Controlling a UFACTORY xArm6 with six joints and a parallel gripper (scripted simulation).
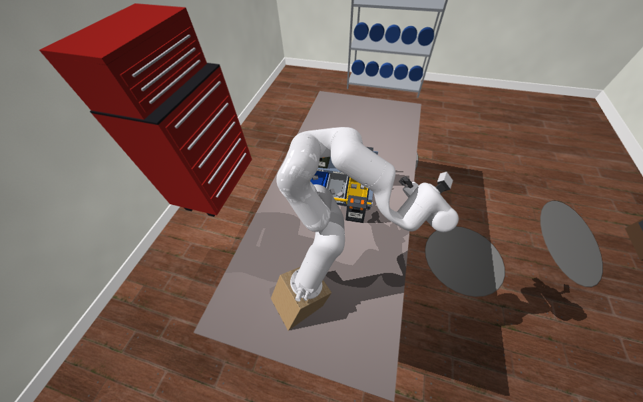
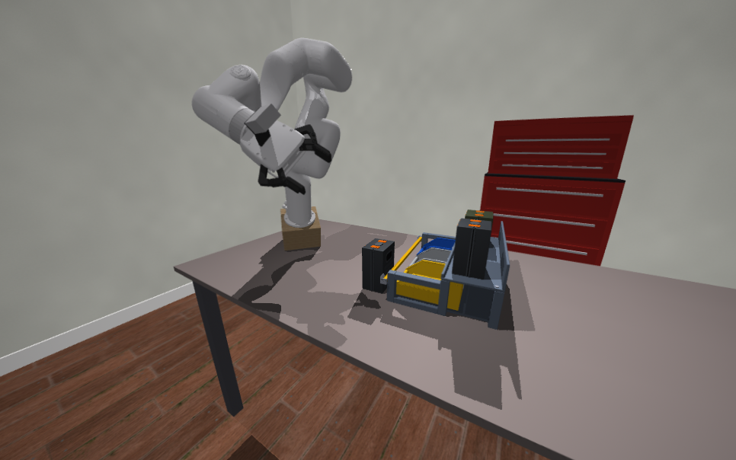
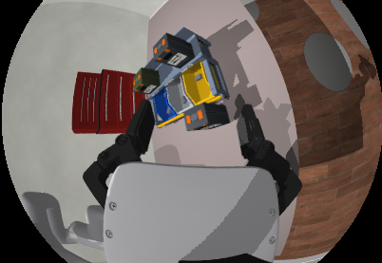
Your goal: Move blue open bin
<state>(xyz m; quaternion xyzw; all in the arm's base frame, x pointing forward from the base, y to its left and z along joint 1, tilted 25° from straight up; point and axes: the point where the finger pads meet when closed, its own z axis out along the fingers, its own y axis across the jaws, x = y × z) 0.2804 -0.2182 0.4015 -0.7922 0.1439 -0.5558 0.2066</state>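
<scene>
The blue open bin [image 2: 438,242] sits in the low grey shelf frame [image 2: 451,279] on the table, behind a grey bin [image 2: 433,255] and a yellow bin [image 2: 424,272]. In the top view the blue bin [image 1: 320,177] shows only in part behind my arm, beside the yellow bin [image 1: 356,192]. The wrist view shows the blue bin [image 3: 166,106] left of the yellow bin [image 3: 199,82]. My gripper [image 2: 301,167] [image 1: 406,182] is open and empty. It hangs high above the table, well away from the shelf, near the table's side edge, and it faces the shelf [image 3: 196,112].
A black box [image 2: 378,264] stands on the table by the shelf's front corner. A black box and a dark green box stand in the shelf's other bay. A red tool chest [image 2: 554,188] stands behind the table. My base sits on a cardboard block [image 2: 300,233]. A wire rack [image 1: 394,44] stands by the far wall.
</scene>
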